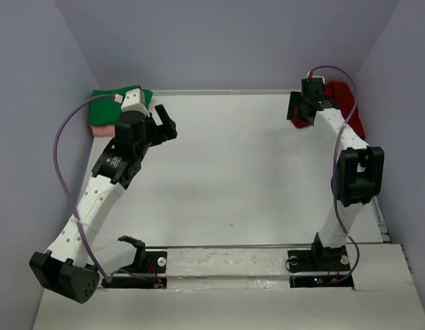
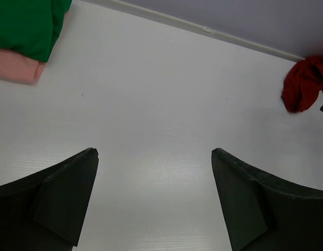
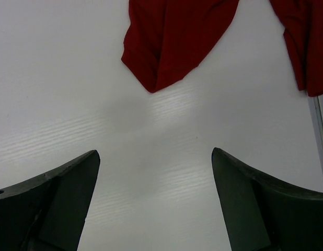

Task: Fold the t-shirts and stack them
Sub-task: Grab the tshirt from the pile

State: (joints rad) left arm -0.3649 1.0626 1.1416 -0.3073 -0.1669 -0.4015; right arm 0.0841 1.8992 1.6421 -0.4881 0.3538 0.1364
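A folded green t-shirt (image 1: 111, 100) lies on a folded pink t-shirt (image 1: 101, 129) at the table's far left corner; both show at the top left of the left wrist view, green (image 2: 25, 23) over pink (image 2: 15, 68). A crumpled red t-shirt (image 1: 349, 103) lies at the far right corner; it also shows in the left wrist view (image 2: 305, 83) and the right wrist view (image 3: 174, 36). My left gripper (image 1: 164, 124) is open and empty, just right of the stack. My right gripper (image 1: 298, 113) is open and empty, over the left part of the red shirt.
The white table (image 1: 233, 172) is walled by grey panels at the back and both sides. A raised rim (image 1: 226, 91) runs along the far edge. A metal rail (image 1: 381, 220) runs along the right edge. The arm bases stand at the near edge.
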